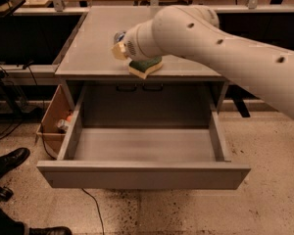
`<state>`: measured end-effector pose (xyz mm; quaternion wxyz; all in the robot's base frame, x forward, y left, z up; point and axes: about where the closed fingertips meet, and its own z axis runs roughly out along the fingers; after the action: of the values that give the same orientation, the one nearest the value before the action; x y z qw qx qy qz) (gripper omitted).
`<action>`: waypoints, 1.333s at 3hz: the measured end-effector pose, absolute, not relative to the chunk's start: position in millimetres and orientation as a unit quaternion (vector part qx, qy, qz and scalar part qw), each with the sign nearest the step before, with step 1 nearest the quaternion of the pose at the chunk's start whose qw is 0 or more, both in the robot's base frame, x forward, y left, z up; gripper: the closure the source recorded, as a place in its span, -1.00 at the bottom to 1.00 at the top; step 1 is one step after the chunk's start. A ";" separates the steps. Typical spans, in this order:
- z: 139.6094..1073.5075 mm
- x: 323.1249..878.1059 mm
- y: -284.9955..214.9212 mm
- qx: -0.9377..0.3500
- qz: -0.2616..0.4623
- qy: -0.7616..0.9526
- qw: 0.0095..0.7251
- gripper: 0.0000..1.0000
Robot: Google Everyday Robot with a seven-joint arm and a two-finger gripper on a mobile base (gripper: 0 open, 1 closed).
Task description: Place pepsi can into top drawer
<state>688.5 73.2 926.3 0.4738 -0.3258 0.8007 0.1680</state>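
The top drawer (143, 174) is pulled wide open below the cabinet top, and its grey inside is bare. My gripper (119, 48) is at the end of the white arm, over the cabinet top just left of a green and yellow sponge (146, 66). The arm's end covers most of it. A small blue and silver piece (118, 35) shows just behind the gripper; it looks like the pepsi can, mostly hidden by the arm. I cannot tell whether the gripper holds it.
The grey cabinet top (93, 43) carries the sponge near its front edge. A brown cardboard box (55, 116) with small items stands on the floor to the left of the drawer. A person's black shoes (7, 161) are at the lower left.
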 end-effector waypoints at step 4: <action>883.3 584.0 -60.2 -0.368 0.190 0.822 0.392 1.00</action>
<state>584.0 -60.2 883.3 0.3917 -0.3678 0.8217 0.1900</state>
